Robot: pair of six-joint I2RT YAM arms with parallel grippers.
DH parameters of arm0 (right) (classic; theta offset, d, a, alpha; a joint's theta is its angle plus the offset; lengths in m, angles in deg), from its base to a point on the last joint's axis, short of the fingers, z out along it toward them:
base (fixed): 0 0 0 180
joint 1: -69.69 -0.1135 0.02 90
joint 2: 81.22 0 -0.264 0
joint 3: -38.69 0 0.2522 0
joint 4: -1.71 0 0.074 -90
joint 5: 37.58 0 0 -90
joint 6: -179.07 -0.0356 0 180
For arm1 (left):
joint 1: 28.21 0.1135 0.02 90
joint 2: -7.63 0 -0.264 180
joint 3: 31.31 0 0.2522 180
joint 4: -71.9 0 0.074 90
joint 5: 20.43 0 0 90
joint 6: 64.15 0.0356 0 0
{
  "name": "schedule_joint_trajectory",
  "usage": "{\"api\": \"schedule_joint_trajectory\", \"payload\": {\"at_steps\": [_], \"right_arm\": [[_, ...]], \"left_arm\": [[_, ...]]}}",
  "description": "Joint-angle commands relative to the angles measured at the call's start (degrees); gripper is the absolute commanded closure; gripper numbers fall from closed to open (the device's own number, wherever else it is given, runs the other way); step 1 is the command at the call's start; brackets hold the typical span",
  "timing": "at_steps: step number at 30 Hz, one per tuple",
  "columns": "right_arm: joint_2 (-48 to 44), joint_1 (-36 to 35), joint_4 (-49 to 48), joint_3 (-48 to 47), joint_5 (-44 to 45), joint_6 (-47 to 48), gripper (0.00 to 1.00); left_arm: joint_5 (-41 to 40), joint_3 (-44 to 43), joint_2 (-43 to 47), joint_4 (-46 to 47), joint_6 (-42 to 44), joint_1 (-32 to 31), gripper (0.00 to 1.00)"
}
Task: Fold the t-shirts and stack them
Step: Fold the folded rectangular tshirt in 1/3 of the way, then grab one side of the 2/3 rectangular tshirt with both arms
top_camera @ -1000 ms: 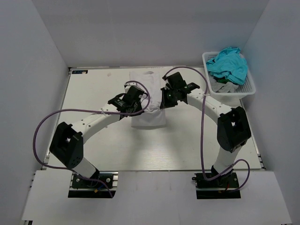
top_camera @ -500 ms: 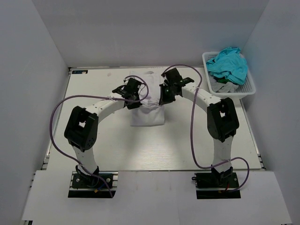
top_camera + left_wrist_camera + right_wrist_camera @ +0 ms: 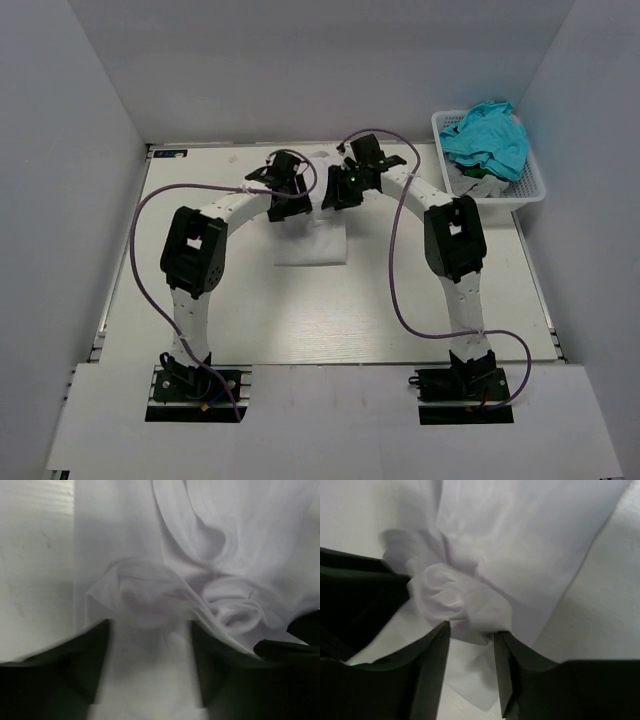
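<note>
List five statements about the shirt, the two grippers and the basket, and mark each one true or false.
1. The white t-shirt lies on the table between the two arms. True.
2. The left gripper and the right gripper each have shirt cloth bunched between their fingers. False: both are opening and letting go of the shirt.
3. The basket at the far right holds only white cloth. False: teal cloth lies on top, with grey cloth beneath it.
4. The right gripper hangs over the basket. False: it is at the shirt, close to the left gripper.
5. The shirt is spread flat with both sleeves out. False: it is gathered into a narrow shape, with wrinkles running to both grippers.
</note>
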Motion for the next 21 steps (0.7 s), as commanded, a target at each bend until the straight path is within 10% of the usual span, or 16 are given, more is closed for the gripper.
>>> {"api": "schedule_joint_trajectory", "payload": {"at_steps": [1, 3, 4, 8, 21], "right_arm": [[3.1, 1.6, -3.6, -10.8, -5.8, 0.1, 0.47], [6.6, 2.8, -3.0, -17.3, -8.5, -1.4, 0.38], [7.1, 3.1, -3.9, -20.3, -9.4, -1.7, 0.12], [2.9, 4.5, -8.1, -15.4, -14.0, -3.8, 0.1], [-26.1, 3.8, -12.7, 34.3, -7.7, -0.9, 0.1]], "left_arm": [[-2.8, -8.6, -0.5, -3.9, -1.2, 5.1, 0.01], [-2.8, -16.2, -2.7, -8.4, -3.2, 7.4, 0.0], [-2.8, -19.3, -3.6, -11.0, -4.6, 9.2, 0.0], [-2.0, -28.2, -3.5, -15.4, -5.8, 9.9, 0.0], [9.9, 20.2, 23.4, -1.5, -1.6, 7.2, 0.0]]}}
